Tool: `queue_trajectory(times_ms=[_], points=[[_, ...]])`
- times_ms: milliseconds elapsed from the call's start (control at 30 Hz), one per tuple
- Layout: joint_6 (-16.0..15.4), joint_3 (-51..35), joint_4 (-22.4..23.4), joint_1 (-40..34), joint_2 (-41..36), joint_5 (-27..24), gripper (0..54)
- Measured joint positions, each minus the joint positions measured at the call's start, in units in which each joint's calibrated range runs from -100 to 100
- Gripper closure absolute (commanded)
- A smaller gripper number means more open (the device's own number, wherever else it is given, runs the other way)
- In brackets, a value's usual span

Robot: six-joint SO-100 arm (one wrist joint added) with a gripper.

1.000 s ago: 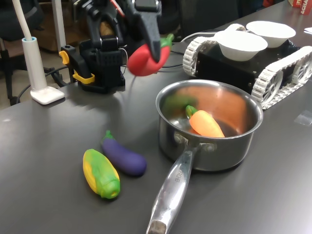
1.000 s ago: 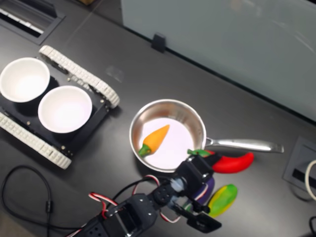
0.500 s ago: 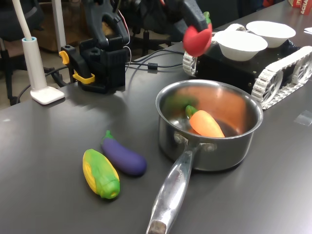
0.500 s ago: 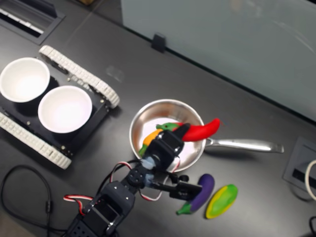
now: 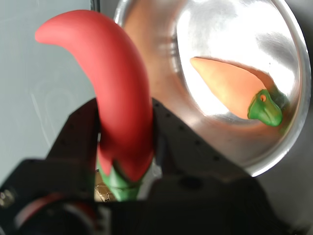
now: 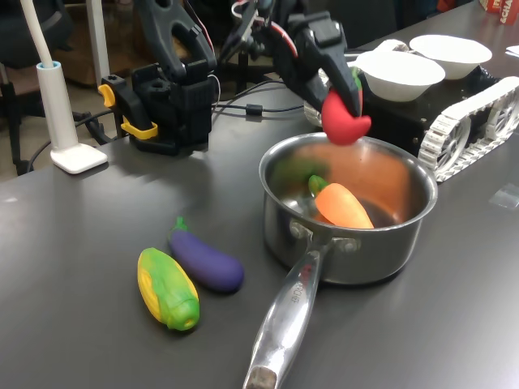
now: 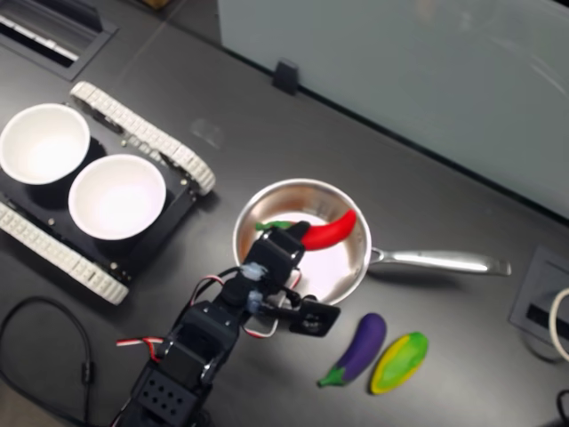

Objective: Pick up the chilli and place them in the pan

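Gripper [image 6: 345, 101]: clamped on chilli [image 6: 346, 121] at its stem end, held above pan [image 7: 252, 217]; fingertips on either side of the chilli in the wrist view. Carrot [image 5: 234, 88] in pan; it is hidden by arm in the second exterior view.

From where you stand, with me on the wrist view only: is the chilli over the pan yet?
Observer: Yes. In the second exterior view the chilli hangs over the pan, inside its rim line.
Operator: Is it touching the carrot?
Observer: No. In the first exterior view the chilli sits above the rim, clear of the carrot on the pan floor.
Operator: Anything left on the table?
Observer: An eggplant and a corn cob lie side by side, on the first exterior view's left of the pan handle.
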Motion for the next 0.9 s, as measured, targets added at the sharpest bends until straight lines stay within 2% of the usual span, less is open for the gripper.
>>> queue_trajectory(times_ms=[267, 500, 567, 767, 900], points=[[0.00, 9.14, -5.86, 0.11, 0.51, 0.00, 52.8], [0.00, 12.49, -7.90, 0.33, 0.51, -0.24, 49.5], [0.00, 13.67, -7.99, 0.33, 0.51, -0.24, 46.2], [0.00, 15.20, -8.07, 0.33, 0.51, -0.24, 29.6], [0.28, 15.20, -8.07, 0.33, 0.51, 0.05, 23.2]])
